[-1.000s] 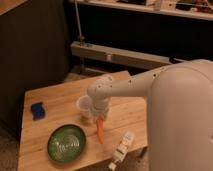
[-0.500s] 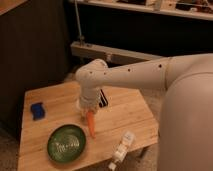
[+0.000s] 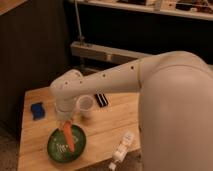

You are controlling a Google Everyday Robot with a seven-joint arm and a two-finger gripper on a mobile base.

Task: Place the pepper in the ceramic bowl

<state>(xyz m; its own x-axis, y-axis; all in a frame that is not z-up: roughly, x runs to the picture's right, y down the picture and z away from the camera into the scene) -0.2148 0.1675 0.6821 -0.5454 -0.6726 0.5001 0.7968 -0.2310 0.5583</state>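
Camera view: a dim room with dark shelving and a metal rail is lying behind a pale wooden worktop [image 3: 107,130]. The white arm is reaching from the right across the worktop toward its left near corner, and the tool [image 3: 65,123] is hanging at the arm's end, directly above the ceramic bowl [image 3: 66,143]. The tool is letting go of the pepper [image 3: 68,137] at its upper, thicker end. The pepper has its long axis nearly upright, leaning slightly, its pointed tip aiming down into the bowl's middle; whether the tip is touching the dish cannot be told.

So the relation that matters is straight down: the bowl is lying right under the tool and pepper, not to either side. By my judgement the release is already under way.

A small white cup [image 3: 85,105] is standing just beyond the bowl, a blue block [image 3: 37,110] is sitting at the far left, a dark striped object [image 3: 101,99] is lying beyond the cup, and a white bottle [image 3: 122,147] is lying to the right near the front edge.
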